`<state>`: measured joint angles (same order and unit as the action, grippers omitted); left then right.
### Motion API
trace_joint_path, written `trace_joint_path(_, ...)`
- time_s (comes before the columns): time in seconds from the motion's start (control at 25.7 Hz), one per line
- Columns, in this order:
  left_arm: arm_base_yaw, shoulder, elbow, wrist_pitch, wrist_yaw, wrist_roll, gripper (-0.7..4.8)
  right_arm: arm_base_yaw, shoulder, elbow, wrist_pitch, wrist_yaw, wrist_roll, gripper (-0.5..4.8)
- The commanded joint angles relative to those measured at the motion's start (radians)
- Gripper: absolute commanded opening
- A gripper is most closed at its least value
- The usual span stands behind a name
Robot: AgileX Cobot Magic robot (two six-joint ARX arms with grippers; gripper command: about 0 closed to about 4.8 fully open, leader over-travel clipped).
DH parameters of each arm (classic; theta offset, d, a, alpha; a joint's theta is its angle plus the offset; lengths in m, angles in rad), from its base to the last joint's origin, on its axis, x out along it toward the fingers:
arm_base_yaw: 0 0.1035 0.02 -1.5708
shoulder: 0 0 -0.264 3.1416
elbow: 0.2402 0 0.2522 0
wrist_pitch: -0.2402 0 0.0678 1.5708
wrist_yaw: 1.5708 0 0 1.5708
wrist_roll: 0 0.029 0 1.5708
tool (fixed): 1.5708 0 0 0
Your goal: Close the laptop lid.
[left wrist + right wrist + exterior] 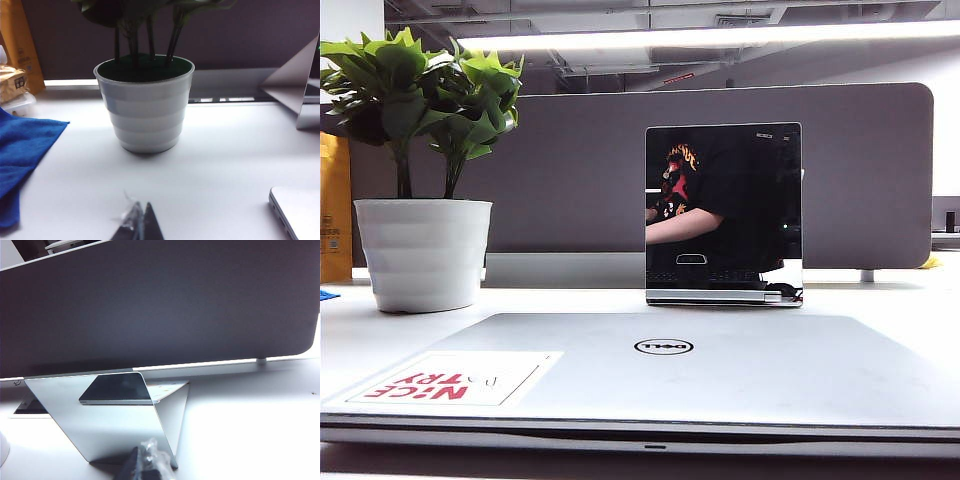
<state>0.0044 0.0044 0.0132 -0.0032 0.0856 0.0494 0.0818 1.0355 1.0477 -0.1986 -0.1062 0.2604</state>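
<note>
White desk (pixel 910 300), backed by grey partition panel (pixel 580 170).

Laptop lid (pixel 720 370): silver, lying flat and shut on its base, nearest the exterior camera; oval logo at centre, white red-lettered sticker (pixel 455 380) on one corner.

Potted plant (pixel 420 160): white ribbed pot, behind the laptop lid on the left side.

Upright silver-edged device (pixel 723 215): mirror-like black screen, behind the laptop lid, beside the plant.

Blue cloth (pixel 22 155): mainly in left wrist view, beside the pot.

Left gripper (pixel 137 225): dark tips at frame edge, seemingly pressed together, facing the pot; corner of laptop lid (pixel 300 207) just off to one side.

Right gripper (pixel 145 465): facing the upright device's silver back; clenched shut. Laptop lid out of that view.

Neither gripper visible in exterior view.
</note>
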Motion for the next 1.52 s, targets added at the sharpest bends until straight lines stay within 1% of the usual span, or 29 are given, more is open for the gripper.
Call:
trace_joint_path(0.04, 0.001, 0.000, -0.005, 0.036, -0.018, -0.045, -0.05, 0.001, -0.002, 0.003, 0.015, 0.000, -0.003, -0.01)
trace_joint_path(0.39, 0.002, 0.000, -0.005, 0.076, -0.021, -0.050, -0.05, 0.001, -0.002, 0.003, 0.015, 0.000, -0.003, -0.01)
trace_joint_path(0.66, 0.004, 0.000, -0.005, 0.076, -0.024, -0.061, -0.05, 0.001, -0.002, 0.003, 0.015, 0.000, -0.003, -0.01)
trace_joint_path(0.78, 0.004, 0.000, -0.005, 0.076, -0.045, -0.076, -0.05, 0.001, -0.002, 0.003, 0.015, 0.000, -0.003, -0.01)
trace_joint_path(1.52, 0.004, 0.000, -0.005, 0.068, -0.044, -0.072, -0.05, 0.001, -0.002, 0.003, 0.015, 0.000, -0.003, -0.01)
